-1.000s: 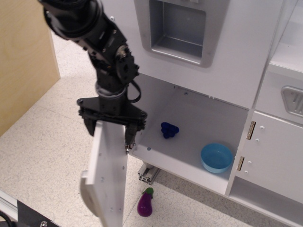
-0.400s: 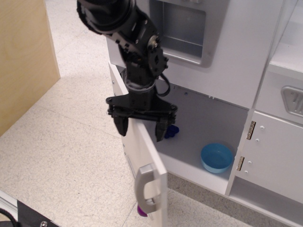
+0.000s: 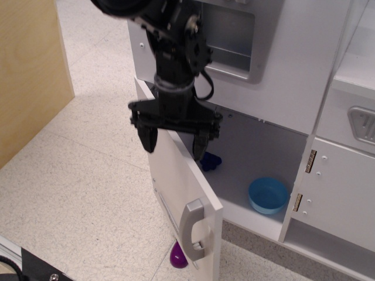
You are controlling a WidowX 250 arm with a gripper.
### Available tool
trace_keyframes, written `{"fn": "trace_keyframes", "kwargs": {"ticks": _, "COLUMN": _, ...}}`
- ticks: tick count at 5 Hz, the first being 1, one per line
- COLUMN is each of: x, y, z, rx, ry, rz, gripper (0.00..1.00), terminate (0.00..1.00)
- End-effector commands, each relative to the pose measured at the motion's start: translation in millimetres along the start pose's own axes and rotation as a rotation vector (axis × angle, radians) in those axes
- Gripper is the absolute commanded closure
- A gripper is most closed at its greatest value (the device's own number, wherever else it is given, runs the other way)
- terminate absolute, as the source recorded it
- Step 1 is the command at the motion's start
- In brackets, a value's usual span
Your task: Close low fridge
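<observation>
The low fridge's white panel door (image 3: 176, 187) with its grey bar handle (image 3: 192, 229) stands partly open, swung out from its left hinge at an angle to the compartment. My gripper (image 3: 174, 140) is open, its two black fingers straddling the door's top edge, one finger on each side. The open compartment (image 3: 246, 146) behind holds a dark blue object (image 3: 210, 161) and a light blue bowl (image 3: 268, 195).
The upper white door with a grey recessed dispenser (image 3: 225, 35) is behind my arm. A narrower white cabinet door with metal hinges (image 3: 340, 193) is on the right. A purple toy eggplant (image 3: 177, 256) lies on the floor under the door. A wooden panel (image 3: 29, 76) stands at left.
The door has swung from wide open toward the compartment, its handle face now showing. My gripper moved right and back with the door's top edge between its fingers.
</observation>
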State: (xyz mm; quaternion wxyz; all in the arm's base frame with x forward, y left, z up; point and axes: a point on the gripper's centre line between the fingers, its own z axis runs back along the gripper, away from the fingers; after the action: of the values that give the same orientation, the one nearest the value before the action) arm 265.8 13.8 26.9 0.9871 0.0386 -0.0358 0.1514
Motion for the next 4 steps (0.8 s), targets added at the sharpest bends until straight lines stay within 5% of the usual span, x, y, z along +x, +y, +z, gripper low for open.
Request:
{"fn": "trace_keyframes", "kwargs": {"ticks": 1, "x": -17.6, "y": 33.5, "z": 25.0, "rx": -0.02, "ry": -0.066, "rz": -0.08, "gripper": 0.0, "terminate": 0.0}}
{"fn": "trace_keyframes", "kwargs": {"ticks": 2, "x": -30.6, "y": 54.9, "z": 2.6, "rx": 0.028, "ry": -0.086, "rz": -0.145, "gripper": 0.0, "terminate": 0.0}}
{"fn": "trace_keyframes", "kwargs": {"ticks": 4, "x": -27.4, "y": 51.5, "z": -65.1, "rx": 0.02, "ry": -0.038, "rz": -0.125, "gripper": 0.0, "terminate": 0.0}}
